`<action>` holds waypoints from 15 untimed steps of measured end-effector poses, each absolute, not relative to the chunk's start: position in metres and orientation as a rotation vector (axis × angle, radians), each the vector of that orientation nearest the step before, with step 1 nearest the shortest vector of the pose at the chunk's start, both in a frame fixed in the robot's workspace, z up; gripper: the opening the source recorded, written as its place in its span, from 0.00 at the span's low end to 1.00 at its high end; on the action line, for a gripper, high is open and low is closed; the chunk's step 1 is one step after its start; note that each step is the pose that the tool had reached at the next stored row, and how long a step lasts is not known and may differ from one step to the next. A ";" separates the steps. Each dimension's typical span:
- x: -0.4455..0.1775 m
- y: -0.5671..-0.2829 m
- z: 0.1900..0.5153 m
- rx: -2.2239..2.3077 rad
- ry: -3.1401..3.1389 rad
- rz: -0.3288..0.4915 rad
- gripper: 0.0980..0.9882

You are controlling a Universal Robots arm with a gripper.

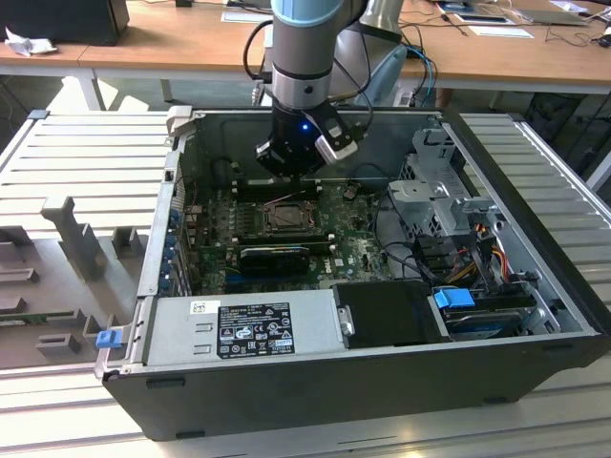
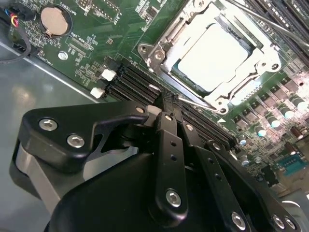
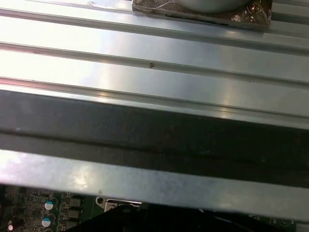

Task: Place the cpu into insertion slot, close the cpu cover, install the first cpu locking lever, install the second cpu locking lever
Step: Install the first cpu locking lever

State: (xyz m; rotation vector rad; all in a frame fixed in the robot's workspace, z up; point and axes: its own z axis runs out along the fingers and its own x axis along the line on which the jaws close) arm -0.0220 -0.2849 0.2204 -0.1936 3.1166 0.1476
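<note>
- Fingers [image 2: 169, 125] of the gripper [image 2: 170, 99] lie pressed together in the second wrist view, with no gap and nothing held between them. Their tips are hard to see against the dark slots behind.
- One gripper hangs over the back part of the open computer case [image 1: 535, 363] in the exterior view, in the upper middle of the frame.
- One cpu [image 2: 212, 55], a pale flat square, sits inside the insertion slot [image 2: 170, 72] in the upper right of the second wrist view. Its top corner is not cut off by the frame edge.
- One cpu cover [image 2: 251, 79], a silver frame, lies down flat around the cpu.
- Two thin metal levers [image 2: 270, 21] run beside the socket. I cannot tell if they are hooked shut.
- One round silver battery [image 2: 54, 20] sits on the green board [image 2: 96, 29] in the upper left of that frame.
- In the exterior view the socket [image 1: 284, 218] is small and dark in the middle of the frame, just in front of the gripper [image 1: 291, 172]. Its parts are too small to tell apart.
- Grey ribbed metal [image 3: 154, 72] and a dark band cross the first wrist view. A little green board peeks in at the lower left.
</note>
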 end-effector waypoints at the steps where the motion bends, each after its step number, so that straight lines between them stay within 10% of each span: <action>1: -0.021 -0.285 0.219 -0.196 3.116 0.148 0.01; 15: -0.018 -0.285 0.206 -0.220 3.116 0.147 0.01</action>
